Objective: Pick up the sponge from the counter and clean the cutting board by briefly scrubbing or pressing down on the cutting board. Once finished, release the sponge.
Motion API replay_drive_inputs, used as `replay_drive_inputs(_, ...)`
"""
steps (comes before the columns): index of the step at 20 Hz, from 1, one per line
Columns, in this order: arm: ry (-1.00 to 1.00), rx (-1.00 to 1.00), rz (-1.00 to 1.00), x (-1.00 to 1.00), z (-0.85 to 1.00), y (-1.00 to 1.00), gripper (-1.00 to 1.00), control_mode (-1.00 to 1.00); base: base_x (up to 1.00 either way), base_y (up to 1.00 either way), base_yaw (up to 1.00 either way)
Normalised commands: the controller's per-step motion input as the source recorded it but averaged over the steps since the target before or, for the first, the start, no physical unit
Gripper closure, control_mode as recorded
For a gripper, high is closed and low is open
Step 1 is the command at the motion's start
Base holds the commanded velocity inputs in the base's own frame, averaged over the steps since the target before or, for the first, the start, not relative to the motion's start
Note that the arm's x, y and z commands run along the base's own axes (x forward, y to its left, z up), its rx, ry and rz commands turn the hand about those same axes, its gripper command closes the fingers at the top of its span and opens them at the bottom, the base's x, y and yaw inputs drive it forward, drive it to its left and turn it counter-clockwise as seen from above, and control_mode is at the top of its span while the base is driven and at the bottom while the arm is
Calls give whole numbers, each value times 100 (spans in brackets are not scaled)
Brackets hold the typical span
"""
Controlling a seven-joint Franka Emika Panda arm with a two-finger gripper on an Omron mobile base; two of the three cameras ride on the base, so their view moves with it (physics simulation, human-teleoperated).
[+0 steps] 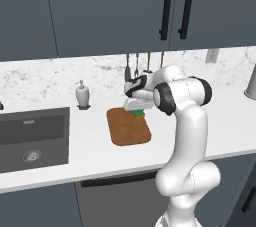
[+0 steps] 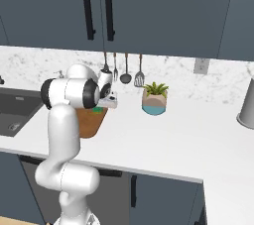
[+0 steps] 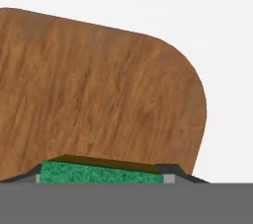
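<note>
The brown wooden cutting board (image 1: 128,126) lies flat on the white counter (image 1: 90,146), right of the sink. My gripper (image 1: 136,111) hangs over the board's far right corner, shut on the green sponge (image 1: 138,113). In the hand view the sponge (image 3: 99,172) sits between the dark fingertips (image 3: 170,172) at the bottom, green face toward the camera, with the board (image 3: 99,94) close behind it. From the right base view the arm hides most of the board (image 2: 89,122); a green sliver of sponge (image 2: 97,110) peeks out under the hand. Whether the sponge touches the board is unclear.
A dark sink basin (image 1: 32,138) lies to the left, a soap dispenser (image 1: 82,95) behind it. Utensils (image 2: 125,70) hang on the marbled backsplash. A potted plant (image 2: 154,98) stands right of the board, and a grey vessel (image 2: 246,105) at the far right.
</note>
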Motion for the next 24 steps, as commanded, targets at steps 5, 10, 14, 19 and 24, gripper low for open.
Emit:
replay_drive_inputs(5,-6,0,0,-100,-53,-35,100,-100,0,0,0)
replay_drive_inputs(10,-5,7,0,-83,-91,13,100,-100,0,0,0)
replay_drive_inputs(14,-14,1,0,-28,-58,34,100,-100,0,0,0)
replay_drive_inputs(19,-11,1,0,-96,-83,14,100,-100,0,0,0)
replay_drive_inputs(24,-6,6,0,-100,-72,2,100,-100,0,0,0)
